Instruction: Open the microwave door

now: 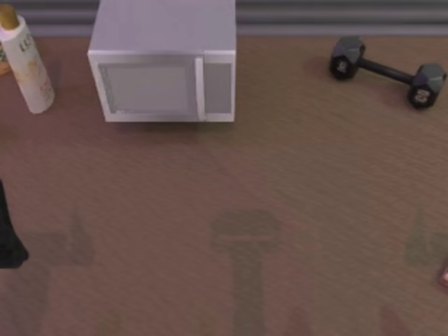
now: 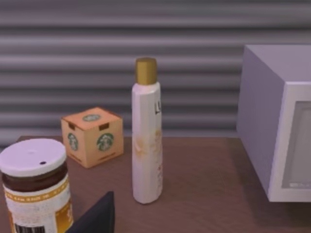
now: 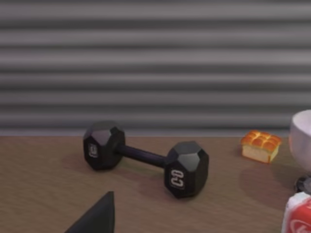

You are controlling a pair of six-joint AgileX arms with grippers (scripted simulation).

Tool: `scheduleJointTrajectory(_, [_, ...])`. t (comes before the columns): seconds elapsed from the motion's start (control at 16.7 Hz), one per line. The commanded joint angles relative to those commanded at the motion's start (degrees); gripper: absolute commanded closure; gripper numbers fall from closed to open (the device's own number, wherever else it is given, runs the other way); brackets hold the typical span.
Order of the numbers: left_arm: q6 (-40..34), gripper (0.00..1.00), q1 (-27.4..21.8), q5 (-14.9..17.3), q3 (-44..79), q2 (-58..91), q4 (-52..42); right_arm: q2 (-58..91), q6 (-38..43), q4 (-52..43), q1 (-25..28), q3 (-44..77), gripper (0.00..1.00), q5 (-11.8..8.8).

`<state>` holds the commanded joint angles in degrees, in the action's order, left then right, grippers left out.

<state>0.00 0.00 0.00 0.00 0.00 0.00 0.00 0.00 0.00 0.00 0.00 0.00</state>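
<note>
At the left edge of the table, the left gripper (image 1: 8, 241) shows only as a dark shape at about nine o'clock in the top view, and one dark fingertip in its own wrist view; whether its fingers are spread or closed cannot be told. The right arm is parked off the table's right edge, at roughly four o'clock, with its gripper (image 3: 95, 216) seen only as one dark tip, so its state cannot be told either.

Farther back, at about eleven o'clock, stands the microwave (image 1: 164, 31), facing the near edge. The microwave door (image 1: 147, 87) sits flush and closed, with its handle (image 1: 199, 87) a vertical white bar just beside the grey control panel (image 1: 218, 87).

The step in hand is judged to be the reach, since neither gripper is near the door. Doing it well likely means approaching the handle from the front with fingers wide, closing around the bar rather than the panel, then pulling along an arc, as the hinge appears to be on the door's left.

A lotion bottle (image 1: 26, 66) stands at ten o'clock, near the microwave's left side, where the swinging door could catch it. A dumbbell (image 1: 387, 71) lies well apart at two o'clock.
</note>
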Motion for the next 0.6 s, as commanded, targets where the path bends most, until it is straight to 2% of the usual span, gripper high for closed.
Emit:
scheduleJointTrajectory(0.3, [-1.3, 0.00, -1.6, -0.9, 3.5, 3.6, -1.1, 0.0, 0.0, 0.0, 0.0, 0.0, 0.00, 0.0])
scheduleJointTrajectory(0.6, [-6.7, 0.00, -8.1, -5.0, 19.1, 21.5, -6.1, 0.0, 0.0, 0.0, 0.0, 0.0, 0.00, 0.0])
